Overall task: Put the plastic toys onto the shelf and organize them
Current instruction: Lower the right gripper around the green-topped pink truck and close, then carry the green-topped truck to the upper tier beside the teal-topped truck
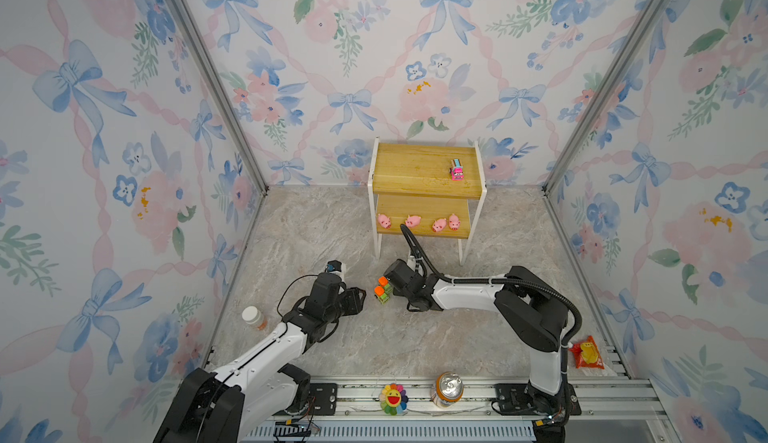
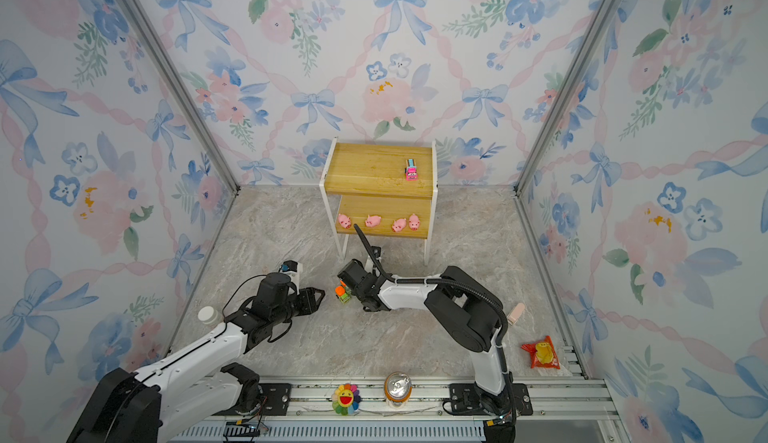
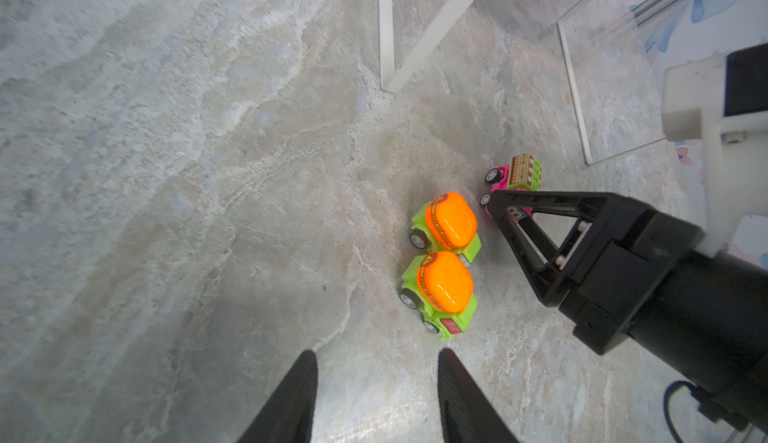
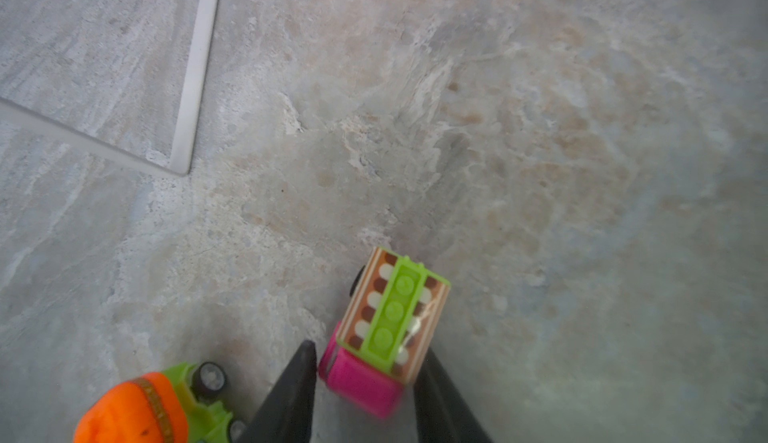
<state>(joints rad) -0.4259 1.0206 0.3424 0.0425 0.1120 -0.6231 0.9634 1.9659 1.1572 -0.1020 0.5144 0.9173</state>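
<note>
The shelf [image 1: 415, 166] [image 2: 374, 166] stands at the back wall. One pink truck [image 1: 457, 169] sits on its top board, and several pink pigs [image 1: 412, 221] line the lower board. Two green trucks with orange tops [image 3: 451, 220] [image 3: 444, 281] stand side by side on the floor in front [image 1: 382, 289]. Beside them, a pink truck with a striped top [image 4: 390, 316] [image 3: 523, 170] sits tilted, with my right gripper [image 4: 365, 353] closing on its sides. My left gripper [image 3: 376, 357] is open and empty, just short of the green trucks.
A white-capped bottle [image 1: 253, 317] stands left of the left arm. A rainbow flower [image 1: 392, 398] and a can [image 1: 449, 389] sit on the front rail, and a red snack packet [image 1: 587, 352] lies front right. The shelf's white legs [image 3: 386, 25] stand behind the trucks.
</note>
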